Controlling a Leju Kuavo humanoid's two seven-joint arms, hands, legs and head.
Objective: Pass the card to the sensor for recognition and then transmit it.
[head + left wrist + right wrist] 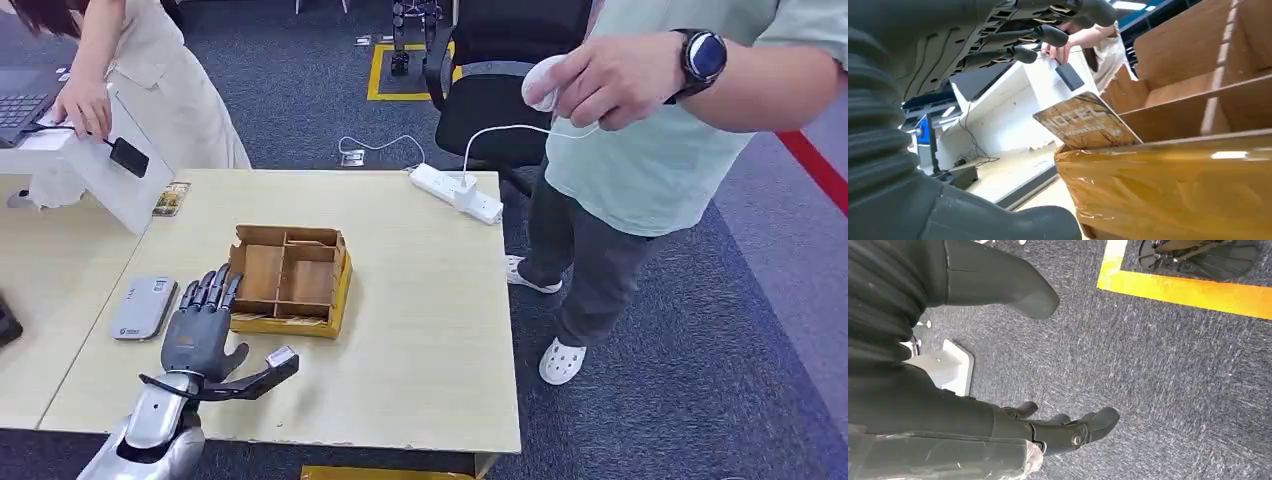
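My left hand (203,335) sits low over the near-left part of the wooden table (420,330), palm down, fingers spread apart and stretched toward the cardboard organizer box (290,280), thumb jutting out to the side; it holds nothing. The fingertips reach just up to the near-left corner of the box. From the left wrist camera I see those dark fingers (1048,35) splayed above the box's edge, and right beside them a card (1085,122) printed with the word HOTEL, leaning tilted out of a corner compartment of the box, untouched by the hand as far as I can tell. The box's outer wall (1168,185) there is wrapped in glossy yellow tape. To the left of my hand on the table lies a flat grey sensor device (143,306), near but apart from it. My right hand (1068,432) hangs down over the dark carpet (1158,370) near a strip of yellow floor tape (1188,292), fingers loosely bent with nothing in them. Further out, a white power strip (455,192) lies at the table's far edge with a white cable running up to a person in a pale green shirt (650,120) wearing a dark watch. At the far left another person (150,70) rests a hand on a white stand (110,170) carrying a small black reader.
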